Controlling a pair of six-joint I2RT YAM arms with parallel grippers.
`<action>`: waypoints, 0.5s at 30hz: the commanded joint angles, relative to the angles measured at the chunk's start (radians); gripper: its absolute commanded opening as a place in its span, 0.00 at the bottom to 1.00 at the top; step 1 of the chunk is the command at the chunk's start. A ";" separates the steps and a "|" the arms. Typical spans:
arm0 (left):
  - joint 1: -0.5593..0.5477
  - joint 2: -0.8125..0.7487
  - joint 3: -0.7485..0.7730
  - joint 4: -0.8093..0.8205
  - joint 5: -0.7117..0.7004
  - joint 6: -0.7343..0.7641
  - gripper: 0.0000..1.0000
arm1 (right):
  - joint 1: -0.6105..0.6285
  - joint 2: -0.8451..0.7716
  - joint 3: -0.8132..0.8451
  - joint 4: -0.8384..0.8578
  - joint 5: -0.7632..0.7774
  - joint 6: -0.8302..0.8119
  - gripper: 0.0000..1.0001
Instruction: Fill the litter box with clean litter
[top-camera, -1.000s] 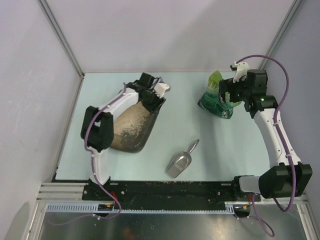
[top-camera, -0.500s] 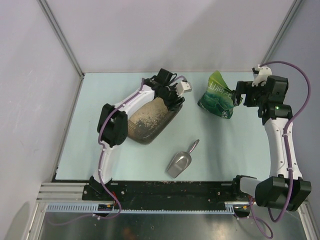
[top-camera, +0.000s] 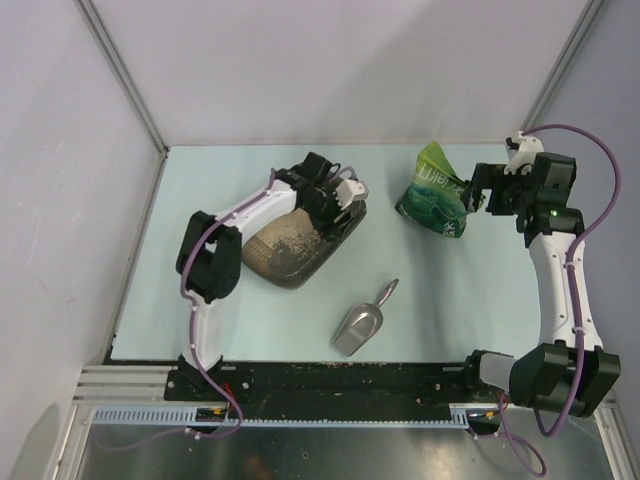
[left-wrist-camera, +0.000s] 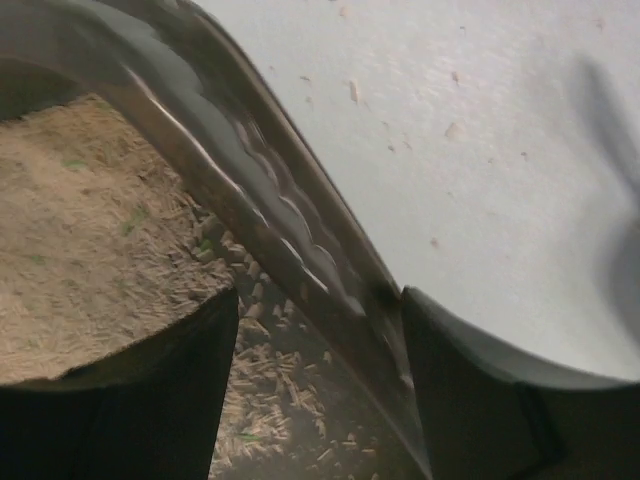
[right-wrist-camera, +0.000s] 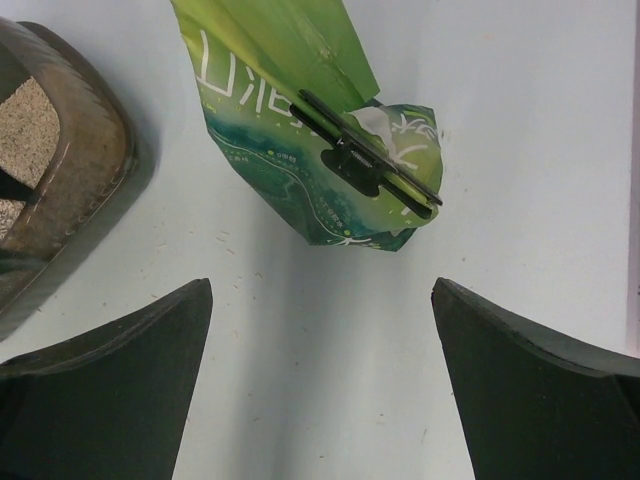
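Seemingly nearly done: the litter box (right-wrist-camera: 95, 165) holds clean litter (left-wrist-camera: 90, 240), left end effector (left-wrist-camera: 318, 300) released astride its rim; right end effector (right-wrist-camera: 322, 290) released, empty, well right of it.

A pale mint table (top-camera: 200, 180) fills the middle of the scene, boxed in by plain whitish panels: a left wall (top-camera: 60, 200), a far wall (top-camera: 340, 60) and a right wall (top-camera: 612, 120). Slim metal posts (top-camera: 120, 75) mark the two far corners. Along the near edge run a black strip (top-camera: 340, 378) and a toothed aluminium rail (top-camera: 340, 412), with a dull metal sheet (top-camera: 330, 452) nearest. The light is even and the shadows soft.
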 joint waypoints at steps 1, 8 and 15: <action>0.006 -0.180 -0.156 -0.030 0.039 0.056 0.66 | 0.000 0.012 0.001 0.025 -0.024 0.015 0.96; 0.000 -0.215 -0.175 -0.030 0.048 0.182 0.49 | 0.002 0.022 0.001 0.034 -0.023 0.015 0.96; -0.017 -0.146 -0.100 -0.030 0.036 0.344 0.23 | -0.004 -0.005 0.001 0.014 0.000 -0.008 0.96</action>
